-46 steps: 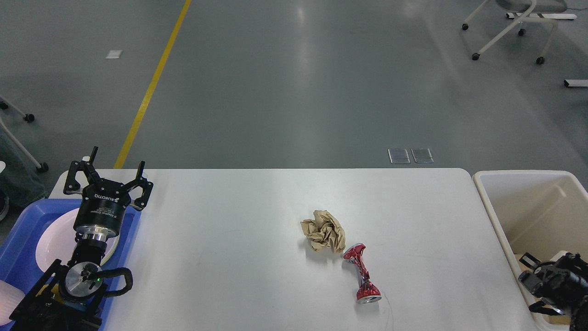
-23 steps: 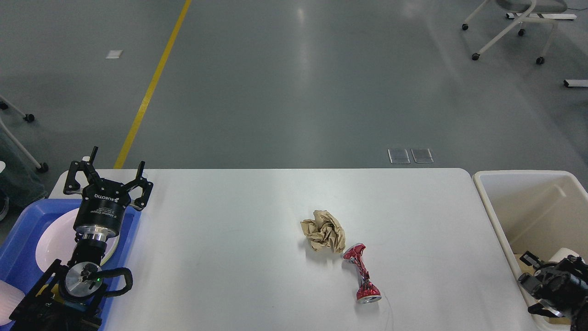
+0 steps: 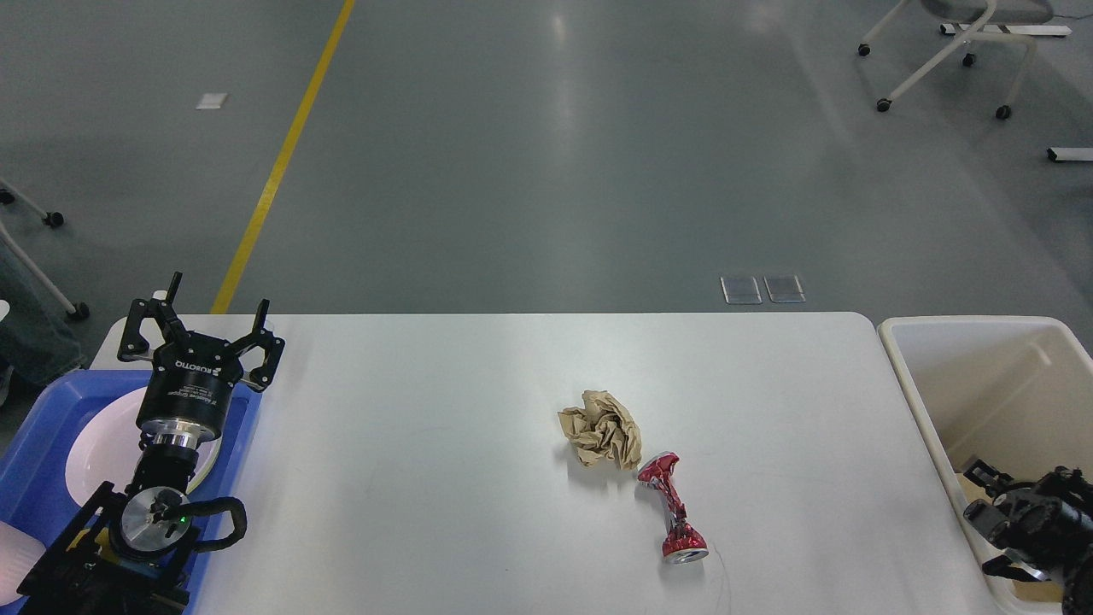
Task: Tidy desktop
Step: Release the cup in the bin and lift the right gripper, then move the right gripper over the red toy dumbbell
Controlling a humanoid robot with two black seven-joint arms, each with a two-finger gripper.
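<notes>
Desktop (image 3: 444,478), smooth white, is bearing crumpled brown paper (image 3: 602,438) touching a crushed red can (image 3: 673,519); left gripper (image 3: 203,329) is gaping, right gripper (image 3: 995,504) indistinct, possibly closed.

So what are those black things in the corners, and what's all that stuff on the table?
Those are a robot's two arms, seen from a camera in its head looking down. Its left gripper has its fingers spread open above a blue tray holding a white plate. Its right gripper sits over a cream bin; it's too dark to tell if it's open. On the white desktop lie a ball of crumpled brown paper and a squashed red can. Neither arm visibly holds anything.
</notes>
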